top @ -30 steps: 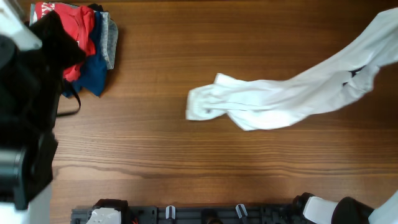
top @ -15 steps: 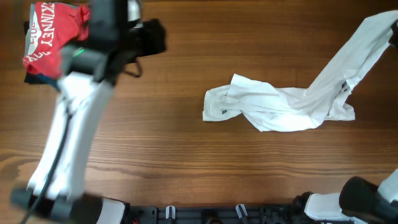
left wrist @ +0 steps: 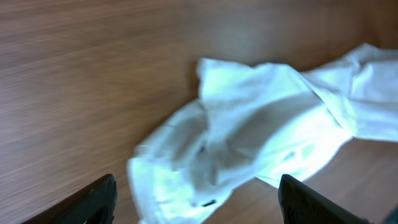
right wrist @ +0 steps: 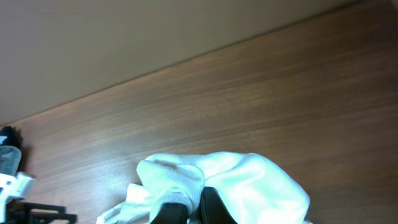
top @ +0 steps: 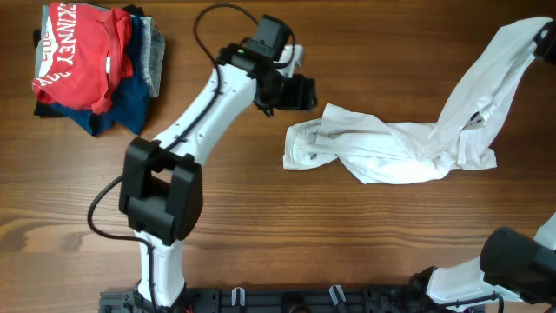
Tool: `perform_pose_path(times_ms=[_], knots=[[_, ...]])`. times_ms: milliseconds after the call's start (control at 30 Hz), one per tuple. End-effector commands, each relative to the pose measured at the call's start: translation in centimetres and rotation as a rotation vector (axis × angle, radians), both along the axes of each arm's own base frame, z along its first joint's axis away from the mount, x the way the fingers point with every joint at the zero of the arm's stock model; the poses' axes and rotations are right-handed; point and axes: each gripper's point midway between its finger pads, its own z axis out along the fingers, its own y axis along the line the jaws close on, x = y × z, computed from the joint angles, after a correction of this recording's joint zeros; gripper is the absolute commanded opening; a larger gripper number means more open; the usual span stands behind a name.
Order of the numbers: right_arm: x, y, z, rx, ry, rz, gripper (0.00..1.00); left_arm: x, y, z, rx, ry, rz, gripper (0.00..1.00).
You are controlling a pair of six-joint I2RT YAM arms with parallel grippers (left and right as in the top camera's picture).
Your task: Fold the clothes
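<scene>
The white T-shirt (top: 382,152) lies bunched in a long twist on the wooden table (top: 261,226), and its right end rises toward the upper right corner. My right gripper (right wrist: 194,210) is shut on that raised end (top: 517,48); in the overhead view it shows only as a dark bit at the right edge (top: 548,42). My left gripper (top: 297,92) hovers open just up and left of the shirt's left end (top: 304,148). In the left wrist view its fingertips (left wrist: 99,199) stand wide apart with the crumpled white cloth (left wrist: 249,130) ahead of them, nothing held.
A pile of other garments sits at the far left corner: a red shirt with white lettering (top: 74,52) on top of navy (top: 130,103) and grey (top: 153,48) pieces. The left arm (top: 195,130) stretches diagonally across the left half. The arm bases line the near edge.
My left arm has swung from the garment pile at the left across to the shirt's left end, and its jaws have opened. The right gripper keeps the shirt's end raised.
</scene>
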Motion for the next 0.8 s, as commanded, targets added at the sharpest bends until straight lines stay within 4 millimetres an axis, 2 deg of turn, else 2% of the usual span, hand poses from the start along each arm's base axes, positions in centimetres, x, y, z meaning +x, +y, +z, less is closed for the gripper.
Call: perform_pose_path(times_ms=[0,100,200,400,500,767], knots=[[0.7,0.3,-0.8,0.013,0.011,0.034,0.04,-2.2,-2.5,0.2,-0.053,0.032,-0.087,0.85],[0.7,0.3,-0.9,0.014,0.013,0.034,0.04,-3.4,-3.1,-0.4,-0.036,0.063,-0.109,0.98],[0.7,0.3,-0.9,0.014,0.013,0.034,0.04,-4.2,-3.6,-1.1,-0.022,0.086,-0.127,1.00],[0.7,0.3,-1.0,0.013,0.013,0.035,0.04,-4.1,-4.4,-3.6,0.047,0.049,-0.163,0.97],[0.7,0.3,-1.0,0.012,0.013,0.035,0.04,-4.1,-4.5,-4.9,0.070,0.054,-0.165,0.91],[0.7,0.3,-1.0,0.013,0.014,0.035,0.04,-4.8,-5.1,-7.0,0.104,0.043,-0.251,0.88]])
